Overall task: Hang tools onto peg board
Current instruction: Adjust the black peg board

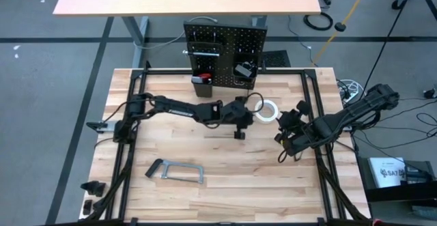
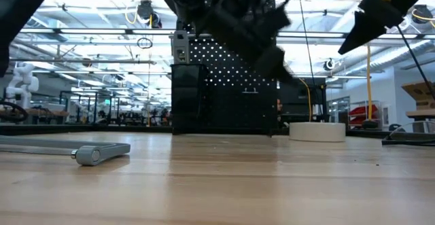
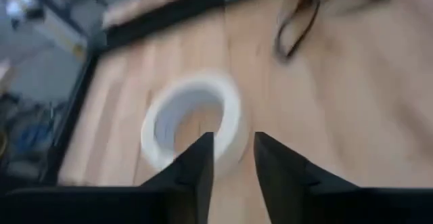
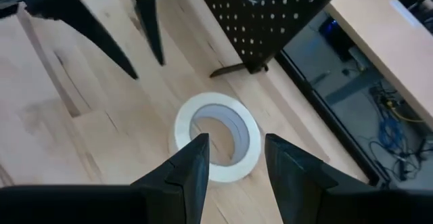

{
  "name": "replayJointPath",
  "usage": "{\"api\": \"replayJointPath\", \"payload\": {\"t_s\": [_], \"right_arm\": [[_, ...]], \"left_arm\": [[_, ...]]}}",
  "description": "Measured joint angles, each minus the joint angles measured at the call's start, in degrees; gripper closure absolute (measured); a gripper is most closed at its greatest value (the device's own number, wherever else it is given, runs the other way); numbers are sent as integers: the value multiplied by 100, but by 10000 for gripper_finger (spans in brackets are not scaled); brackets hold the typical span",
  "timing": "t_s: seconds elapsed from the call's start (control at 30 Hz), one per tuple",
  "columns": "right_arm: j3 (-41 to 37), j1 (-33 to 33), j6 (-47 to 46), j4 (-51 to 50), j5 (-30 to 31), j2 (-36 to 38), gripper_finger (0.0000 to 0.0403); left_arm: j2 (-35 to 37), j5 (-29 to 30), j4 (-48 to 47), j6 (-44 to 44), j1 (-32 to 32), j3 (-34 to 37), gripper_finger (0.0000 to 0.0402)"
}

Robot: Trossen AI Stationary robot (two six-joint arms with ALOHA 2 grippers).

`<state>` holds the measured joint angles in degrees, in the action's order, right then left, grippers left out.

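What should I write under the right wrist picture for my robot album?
Right gripper hangs open over the white tape roll lying flat beside the peg board.

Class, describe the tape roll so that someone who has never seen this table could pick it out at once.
Start at the black peg board standing at the table's far edge. Just in front of its right end, a white tape roll lies flat on the wood. It is the only white ring there; the other loose tool is a grey hacksaw near the front edge.
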<state>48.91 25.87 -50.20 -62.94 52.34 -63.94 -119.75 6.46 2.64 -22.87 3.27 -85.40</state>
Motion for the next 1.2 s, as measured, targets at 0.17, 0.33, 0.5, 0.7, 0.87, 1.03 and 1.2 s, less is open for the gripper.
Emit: {"api": "replayJointPath", "payload": {"t_s": [0.17,0.33,0.5,0.7,0.87,1.03,1.2], "right_arm": [[-1,-2,-131,-336,-1,-2,266],[-1,-3,-120,-387,19,0,266],[-3,-4,-110,-430,67,0,266],[-3,-2,-19,-421,64,-2,266],[-3,-2,-9,-417,63,-2,266],[-3,-2,-8,-417,61,-2,266],[-3,-2,-8,-410,61,-2,266]], "left_arm": [[-163,-23,-452,-2,111,71,273],[-568,340,-393,-1,340,65,272],[-952,734,-31,255,488,28,272],[-1254,758,674,341,601,20,272],[-1370,671,782,608,813,-88,272],[-1381,672,775,909,959,-105,272],[-1389,663,841,907,1058,-99,272]]}}
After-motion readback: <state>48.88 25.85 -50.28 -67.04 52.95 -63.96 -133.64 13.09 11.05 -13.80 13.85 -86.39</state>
